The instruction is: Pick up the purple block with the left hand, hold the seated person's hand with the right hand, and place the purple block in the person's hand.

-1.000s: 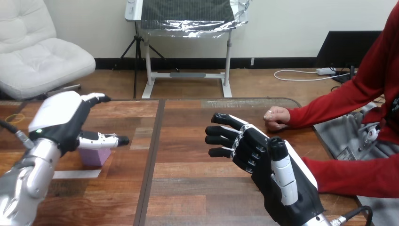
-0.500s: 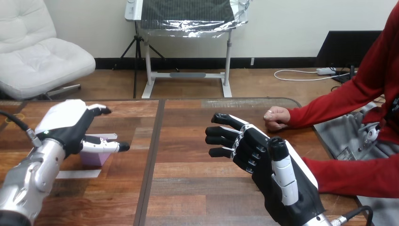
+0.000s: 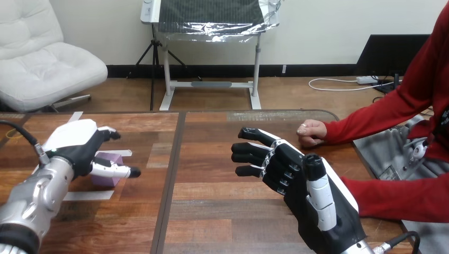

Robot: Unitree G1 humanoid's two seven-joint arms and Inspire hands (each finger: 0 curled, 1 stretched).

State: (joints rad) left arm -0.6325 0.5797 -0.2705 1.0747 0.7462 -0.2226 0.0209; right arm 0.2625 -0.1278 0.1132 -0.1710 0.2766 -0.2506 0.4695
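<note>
Left robot hand: open, thumb and fingers either side of the purple block on the worktop. I'd lower, then close squarely. Right robot hand: open, hovering apart from the person's hand, which rests as a fist at far right.

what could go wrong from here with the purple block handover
1. The left hand straddles the purple block with open fingers, hiding part of it; closing off-centre might tip it.
2. The person's hand rests as a closed fist, apart from the open right hand; it may offer no palm for the block.
</note>
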